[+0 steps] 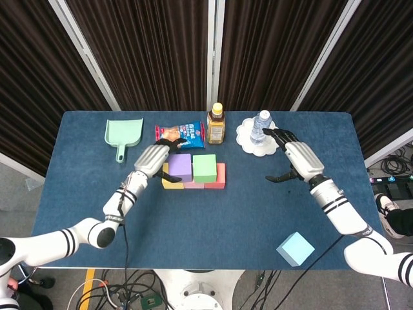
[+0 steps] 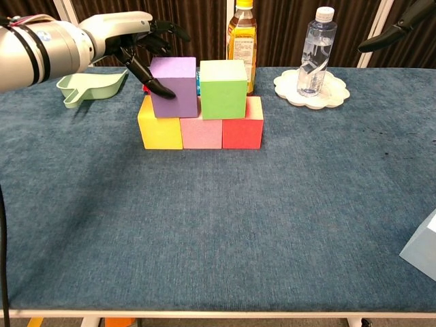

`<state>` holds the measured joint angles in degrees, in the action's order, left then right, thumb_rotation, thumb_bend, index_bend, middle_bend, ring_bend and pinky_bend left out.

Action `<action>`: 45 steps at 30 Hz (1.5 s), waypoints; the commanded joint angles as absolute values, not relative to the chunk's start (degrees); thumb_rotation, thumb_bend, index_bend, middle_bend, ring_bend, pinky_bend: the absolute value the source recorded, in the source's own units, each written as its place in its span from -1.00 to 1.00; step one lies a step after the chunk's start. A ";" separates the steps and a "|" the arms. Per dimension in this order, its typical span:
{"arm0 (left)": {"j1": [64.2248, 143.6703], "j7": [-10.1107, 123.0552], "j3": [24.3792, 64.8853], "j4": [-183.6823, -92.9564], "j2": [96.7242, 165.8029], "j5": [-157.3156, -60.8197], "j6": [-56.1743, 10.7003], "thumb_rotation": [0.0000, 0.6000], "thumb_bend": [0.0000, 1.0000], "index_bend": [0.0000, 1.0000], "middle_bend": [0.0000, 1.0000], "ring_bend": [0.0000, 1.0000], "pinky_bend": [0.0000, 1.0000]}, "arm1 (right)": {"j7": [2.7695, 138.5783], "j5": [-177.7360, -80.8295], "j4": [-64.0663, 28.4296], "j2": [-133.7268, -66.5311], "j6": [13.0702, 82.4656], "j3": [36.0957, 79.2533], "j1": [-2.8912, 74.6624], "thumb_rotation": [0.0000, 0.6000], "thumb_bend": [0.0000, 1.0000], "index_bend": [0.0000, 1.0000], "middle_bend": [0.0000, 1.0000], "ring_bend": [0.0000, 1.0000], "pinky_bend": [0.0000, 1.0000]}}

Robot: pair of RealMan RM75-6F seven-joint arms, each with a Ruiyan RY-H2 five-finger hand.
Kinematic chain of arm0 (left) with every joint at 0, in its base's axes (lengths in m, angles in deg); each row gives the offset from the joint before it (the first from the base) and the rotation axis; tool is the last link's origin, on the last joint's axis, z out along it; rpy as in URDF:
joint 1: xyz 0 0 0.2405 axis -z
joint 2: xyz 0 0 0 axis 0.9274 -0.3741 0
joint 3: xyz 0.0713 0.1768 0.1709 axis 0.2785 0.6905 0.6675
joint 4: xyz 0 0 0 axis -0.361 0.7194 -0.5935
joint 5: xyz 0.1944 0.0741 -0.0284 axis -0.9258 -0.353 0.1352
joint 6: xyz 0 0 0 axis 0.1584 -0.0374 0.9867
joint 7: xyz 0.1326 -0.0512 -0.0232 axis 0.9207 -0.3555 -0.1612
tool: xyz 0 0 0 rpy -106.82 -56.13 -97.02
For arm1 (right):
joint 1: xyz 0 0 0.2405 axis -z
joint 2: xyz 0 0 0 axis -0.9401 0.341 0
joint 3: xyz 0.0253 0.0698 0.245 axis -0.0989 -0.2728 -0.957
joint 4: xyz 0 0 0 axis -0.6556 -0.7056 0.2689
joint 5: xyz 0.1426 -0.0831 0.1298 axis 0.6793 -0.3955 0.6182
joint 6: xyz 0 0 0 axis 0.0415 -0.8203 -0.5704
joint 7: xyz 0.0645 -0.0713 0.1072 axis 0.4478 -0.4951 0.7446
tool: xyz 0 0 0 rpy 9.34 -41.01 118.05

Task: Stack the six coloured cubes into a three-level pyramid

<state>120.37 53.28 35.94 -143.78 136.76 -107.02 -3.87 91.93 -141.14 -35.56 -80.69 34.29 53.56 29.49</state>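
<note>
While gripping the purple cube (image 2: pixel 175 86), the left hand (image 2: pixel 129 37) is setting it beside green (image 2: pixel 223 89). Right hand (image 1: pixel 298 159) is hovering, fingers spread, holding nothing

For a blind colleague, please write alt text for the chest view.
The robot's left hand grips a purple cube beside a green cube, both set on a row of yellow, pink and red cubes. A light blue cube lies apart at the table's near right edge.
</note>
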 commanded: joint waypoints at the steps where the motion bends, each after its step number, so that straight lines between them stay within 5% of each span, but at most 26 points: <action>1: 120.41 52.94 35.93 -143.66 136.76 -107.37 -3.79 1.00 -0.96 -0.73 -0.25 -0.60 -0.78 | 91.90 -141.11 -35.54 -80.73 34.28 53.53 29.46 1.00 -0.95 -1.00 -0.78 -1.00 -1.00; 26: 121.24 51.64 36.06 -142.55 136.38 -108.77 -2.25 1.00 -0.95 -0.74 -0.28 -0.60 -0.78 | 91.86 -140.59 -35.04 -81.05 34.23 53.32 29.54 1.00 -0.95 -1.00 -0.78 -1.00 -1.00; 45: 119.42 52.56 37.12 -147.60 133.62 -107.94 -3.39 1.00 -0.96 -0.83 -0.72 -0.76 -0.78 | 89.47 -140.90 -34.71 -83.16 30.93 54.56 27.67 1.00 -0.94 -1.00 -0.79 -1.00 -1.00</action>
<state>120.05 52.62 37.00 -146.48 134.53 -108.04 -2.89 89.81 -140.83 -34.62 -82.80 31.37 54.44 28.06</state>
